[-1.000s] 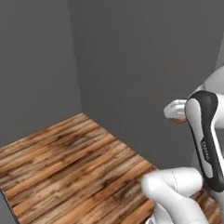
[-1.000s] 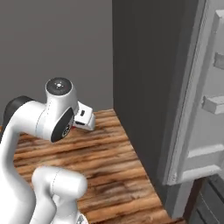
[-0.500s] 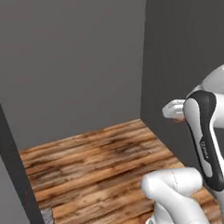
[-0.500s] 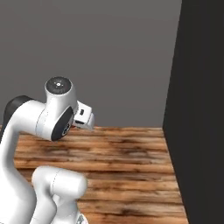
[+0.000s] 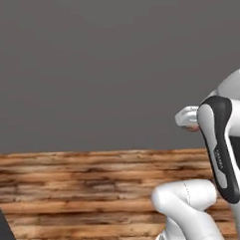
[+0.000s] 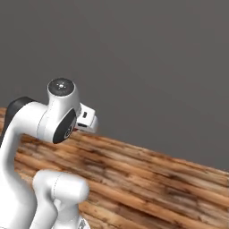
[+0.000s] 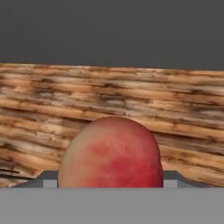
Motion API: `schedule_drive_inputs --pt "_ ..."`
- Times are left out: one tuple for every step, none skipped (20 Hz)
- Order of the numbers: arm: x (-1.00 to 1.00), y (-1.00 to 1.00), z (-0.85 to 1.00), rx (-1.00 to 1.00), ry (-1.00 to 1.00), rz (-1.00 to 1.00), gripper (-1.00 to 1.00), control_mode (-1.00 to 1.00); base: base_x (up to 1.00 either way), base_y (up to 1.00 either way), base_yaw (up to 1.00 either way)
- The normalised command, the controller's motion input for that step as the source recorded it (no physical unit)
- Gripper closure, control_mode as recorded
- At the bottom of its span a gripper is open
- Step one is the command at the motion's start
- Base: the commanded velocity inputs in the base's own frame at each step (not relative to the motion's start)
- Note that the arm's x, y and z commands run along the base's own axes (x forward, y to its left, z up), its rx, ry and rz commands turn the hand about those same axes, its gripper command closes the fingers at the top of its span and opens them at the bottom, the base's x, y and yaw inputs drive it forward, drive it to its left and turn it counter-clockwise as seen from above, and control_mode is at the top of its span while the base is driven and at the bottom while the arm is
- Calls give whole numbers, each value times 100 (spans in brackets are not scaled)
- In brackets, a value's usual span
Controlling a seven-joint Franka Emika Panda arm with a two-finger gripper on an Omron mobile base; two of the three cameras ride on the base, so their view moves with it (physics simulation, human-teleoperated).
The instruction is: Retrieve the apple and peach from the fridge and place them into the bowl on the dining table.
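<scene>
One fruit [image 7: 111, 153], red with a yellow-green patch on its left flank, sits between the gripper [image 7: 111, 181] jaws in the hand view, filling the lower centre of that view. Its skin is smooth and blushed; whether it is the apple or the peach cannot be told from this angle. The jaws stand part-way apart, set to the width of the fruit and closed on it; only small grey portions of the gripper structure show at either side of the fruit's base, and the fingertips themselves are hidden behind it. Beyond the fruit lies a wood plank floor [image 7: 52, 100], with a plain grey wall [image 7: 112, 30] above it. In the left base view, the arm [image 5: 221, 151] rises at the right edge, and a sliver of reddish fruit shows just under the white hand [image 5: 187, 117] near the arm's dark-trimmed link. In the right base view, the arm stands at the left, with the white hand [image 6: 87, 118] projecting to the right of the round joint cap [image 6: 61, 86]; the jaws are hidden there. Both base views face the same grey wall and plank floor.
</scene>
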Motion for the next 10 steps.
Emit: schedule_drive_inputs --pt "0 0 0 0 0 0 100 100 46 0 78" --pt "0 0 0 0 0 0 100 100 39 0 80" --pt "0 0 0 0 0 0 100 100 36 0 81" --pt "0 0 0 0 0 0 100 100 34 0 81" --pt "0 0 0 0 0 0 100 100 38 1 80" --pt "0 0 0 0 0 0 100 100 39 1 79" --pt "0 0 0 0 0 0 100 100 41 2 79" --pt "0 0 0 0 0 0 100 100 45 3 78" --pt "0 0 0 0 0 0 100 100 52 1 78" --pt "0 0 0 0 0 0 100 100 58 1 77"
